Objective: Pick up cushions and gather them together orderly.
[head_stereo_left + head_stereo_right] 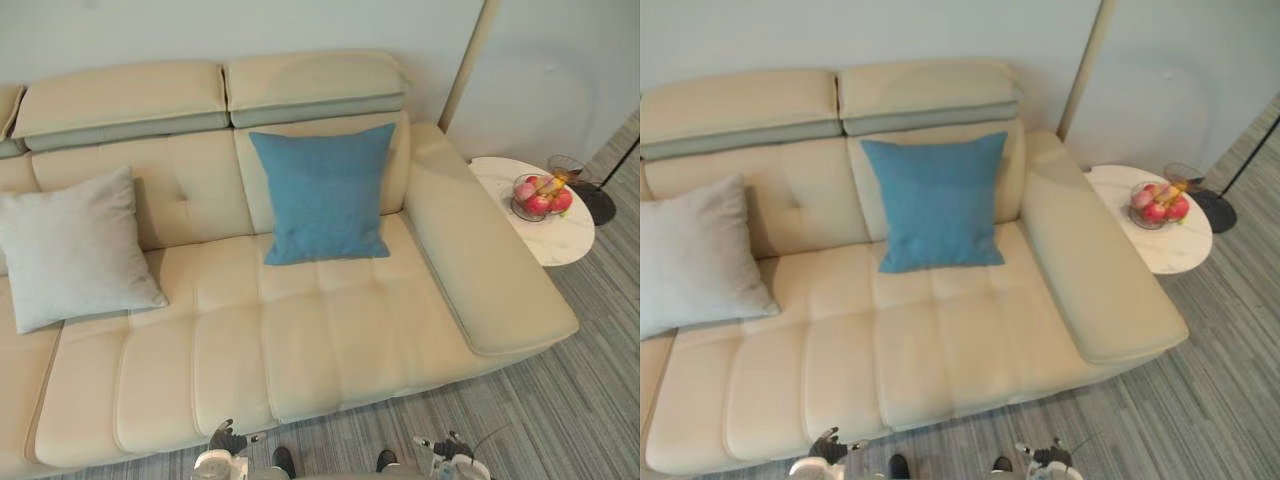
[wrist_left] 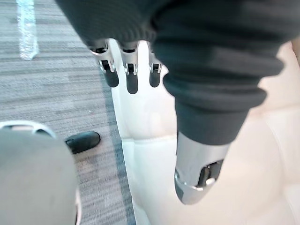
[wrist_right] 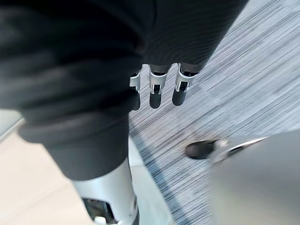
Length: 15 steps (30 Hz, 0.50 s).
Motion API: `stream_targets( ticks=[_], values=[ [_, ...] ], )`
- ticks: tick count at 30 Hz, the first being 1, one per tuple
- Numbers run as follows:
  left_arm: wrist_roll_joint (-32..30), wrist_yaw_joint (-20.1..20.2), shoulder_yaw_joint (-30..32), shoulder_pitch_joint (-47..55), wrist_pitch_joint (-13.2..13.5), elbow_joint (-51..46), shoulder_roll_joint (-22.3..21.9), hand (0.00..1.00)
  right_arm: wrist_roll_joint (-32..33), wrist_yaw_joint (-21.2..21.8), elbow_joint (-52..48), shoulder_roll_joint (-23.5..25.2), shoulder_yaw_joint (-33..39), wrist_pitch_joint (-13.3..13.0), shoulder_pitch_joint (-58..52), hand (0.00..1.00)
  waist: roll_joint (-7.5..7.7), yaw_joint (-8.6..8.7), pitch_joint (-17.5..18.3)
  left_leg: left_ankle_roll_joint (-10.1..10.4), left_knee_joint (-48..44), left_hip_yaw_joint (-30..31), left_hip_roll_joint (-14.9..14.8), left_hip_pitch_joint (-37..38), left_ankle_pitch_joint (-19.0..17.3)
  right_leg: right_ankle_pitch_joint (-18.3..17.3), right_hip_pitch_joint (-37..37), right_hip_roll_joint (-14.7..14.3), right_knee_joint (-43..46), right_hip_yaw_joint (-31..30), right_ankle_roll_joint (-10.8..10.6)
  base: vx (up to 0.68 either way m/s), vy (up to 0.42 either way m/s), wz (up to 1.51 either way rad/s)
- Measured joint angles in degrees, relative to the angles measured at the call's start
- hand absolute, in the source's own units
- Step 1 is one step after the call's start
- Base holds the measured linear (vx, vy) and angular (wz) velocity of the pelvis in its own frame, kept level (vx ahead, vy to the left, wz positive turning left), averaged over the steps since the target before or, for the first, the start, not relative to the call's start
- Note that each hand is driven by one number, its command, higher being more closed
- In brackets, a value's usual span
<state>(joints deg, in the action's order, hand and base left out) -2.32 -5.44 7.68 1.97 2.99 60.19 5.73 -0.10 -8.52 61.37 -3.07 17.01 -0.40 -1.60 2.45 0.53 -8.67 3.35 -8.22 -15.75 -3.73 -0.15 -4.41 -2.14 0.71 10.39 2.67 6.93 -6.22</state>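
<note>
Cushions, two of them, both on the sofa (image 1: 300, 340). The blue cushion (image 1: 325, 192) stands propped against the backrest on the right-hand seat, near the wide armrest. The grey cushion (image 1: 72, 248) leans on the backrest at the left end. They are well apart, with a stretch of bare seat between them.

Hands: the left hand (image 2: 131, 79) hangs with fingers straight and loose, nothing in them, and the sofa's front edge shows just past the tips. The right hand (image 3: 156, 91) is the same, fingers slack and empty, over striped carpet. From the head views both hands sit low at the sofa's front, well short of either cushion.

Step, as I judge it: the start of the job. Neither cushion has been lifted, and the approach is not yet made. The next move calls for a long reach across the deep seat to one cushion, likely a lean in, with fingers spread wide enough to take a soft edge. The grey one seems fair game for the left hand.

Off to the right are a round side table (image 1: 560, 240) and a fruit bowl (image 1: 540, 197), clear of the work.

Hard to make out: the sofa's left end runs out of view, so I cannot tell whether more cushions lie there. The grey cushion's left corner is cut off in the right eye view.
</note>
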Motion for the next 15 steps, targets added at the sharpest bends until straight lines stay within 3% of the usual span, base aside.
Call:
stream_targets(
  ticks=[2, 4, 5, 8, 10, 11, 12, 13, 15],
  values=[
    [0.25, 0.09, -0.01, -0.96, 0.00, -0.04, -1.13, 0.00, -0.02, -0.18, -0.07, -1.01, -0.74, 0.10, 0.61, 0.00, -0.55, -0.32, -0.26, 0.88, -6.65, 8.56, -0.53, -4.24, -2.80, 0.10, -3.68, -0.63, 1.23, -3.38, 0.12, -0.15, -0.033, -0.85],
    [0.43, 0.07, -0.08, -1.48, 0.02, -0.22, -2.47, 0.00, -0.04, -0.40, -1.36, -1.55, -1.73, 0.41, 0.49, 0.00, -2.11, -0.65, -0.65, 2.28, -8.99, 11.73, -2.02, -4.73, -7.73, 0.66, -5.38, -2.61, 1.85, -6.24, 0.12, -0.11, 0.058, -0.96],
    [0.49, 0.06, -0.14, -2.02, 0.01, -0.35, -2.28, 0.00, -0.04, -0.50, -2.54, -1.20, -1.69, 0.46, 0.28, 0.00, -1.94, -0.49, -0.89, 2.16, -10.20, 10.71, -2.05, -4.62, -8.59, 1.25, -6.45, -2.87, 2.73, -8.05, 0.06, -0.10, 0.113, -0.78],
    [1.28, -0.01, -0.20, -2.86, 0.08, -1.28, -2.16, 0.00, -0.49, -0.40, -4.67, 0.85, -2.09, 0.68, -0.73, 0.00, 0.53, -0.69, -1.03, 1.72, -12.40, 4.67, -2.61, -4.77, -10.76, 3.12, -9.11, -3.11, 2.85, -12.53, -0.06, -0.13, 0.136, -0.92],
    [1.38, -0.19, -0.15, -2.98, 0.04, -1.15, -1.90, 0.00, -1.90, -0.36, -6.36, 1.69, -2.76, 0.90, -0.83, 0.00, 1.20, -0.91, -0.82, 1.02, -13.74, -1.42, -3.61, -4.61, -11.80, 4.89, -11.27, -2.96, 1.26, -13.14, 2.59, -0.09, 0.115, -1.56],
    [1.36, -0.43, -0.18, -3.11, 0.05, -1.15, -2.05, 0.00, -2.21, -0.37, -6.64, 1.96, -2.76, 0.86, -0.48, 0.00, 0.95, -0.99, -0.73, 0.50, -13.42, -5.50, -4.80, -4.76, -11.92, 4.49, -11.85, -2.28, 0.09, -9.89, 5.32, -0.10, 0.089, -1.73],
    [1.35, -0.53, -0.22, -3.31, 0.05, -1.14, -2.16, 0.00, -2.26, -0.36, -6.38, 2.02, -2.92, 0.99, -0.05, 0.00, 0.28, -1.12, -0.84, 0.10, -12.89, -8.14, -5.96, -4.58, -11.71, 4.27, -13.18, -1.90, 0.77, -6.39, 6.08, -0.05, 0.053, -2.02],
    [1.35, -0.55, -0.15, -3.54, 0.01, -1.10, -2.06, 0.00, -2.18, -0.25, -6.45, 2.06, -3.72, 1.20, 0.49, 0.00, -0.34, -1.07, -1.25, 0.16, -11.52, -12.96, -7.92, -2.34, -11.15, 3.01, -15.67, -1.03, 11.05, 5.53, 6.33, 0.01, 0.019, -1.64],
    [1.35, -0.54, -0.18, -3.39, -0.11, -1.08, -2.07, 0.00, -2.28, -0.29, -6.34, 1.96, -3.68, 1.20, 0.33, 0.00, -0.26, -0.93, -1.20, 0.46, -10.56, -15.73, -8.34, -0.19, -10.92, -0.34, -13.75, -0.38, 17.58, 11.45, 6.73, 0.06, 0.003, -1.20]
  ],
)
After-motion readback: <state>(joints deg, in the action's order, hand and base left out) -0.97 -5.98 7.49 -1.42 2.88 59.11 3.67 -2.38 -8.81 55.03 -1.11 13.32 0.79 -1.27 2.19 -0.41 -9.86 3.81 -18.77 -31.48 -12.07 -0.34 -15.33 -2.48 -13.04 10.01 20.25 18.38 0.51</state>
